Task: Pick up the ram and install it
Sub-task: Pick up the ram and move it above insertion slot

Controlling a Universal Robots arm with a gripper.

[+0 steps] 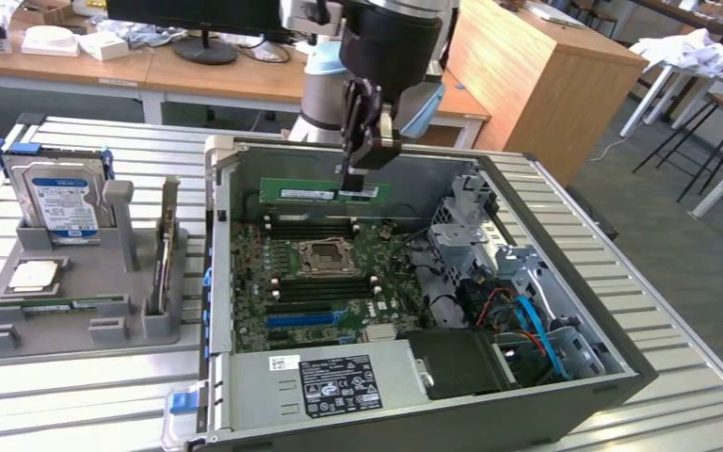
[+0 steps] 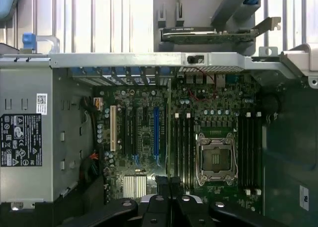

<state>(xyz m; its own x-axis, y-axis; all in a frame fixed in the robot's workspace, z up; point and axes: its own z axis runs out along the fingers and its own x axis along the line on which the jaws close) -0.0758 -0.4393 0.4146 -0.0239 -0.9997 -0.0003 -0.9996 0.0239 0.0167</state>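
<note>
Overhead, jaws clamp the ram [image 1: 305, 194] above the case [image 1: 538, 410] on a slatted table [image 1: 72, 395], desks [image 1: 211, 80] behind.

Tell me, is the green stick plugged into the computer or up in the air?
Up in the air. The gripper pinches the ram level above the motherboard, and the memory slots beside the socket look empty.

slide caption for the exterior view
Gripper holds the ram over the motherboard of the open computer case.
</note>
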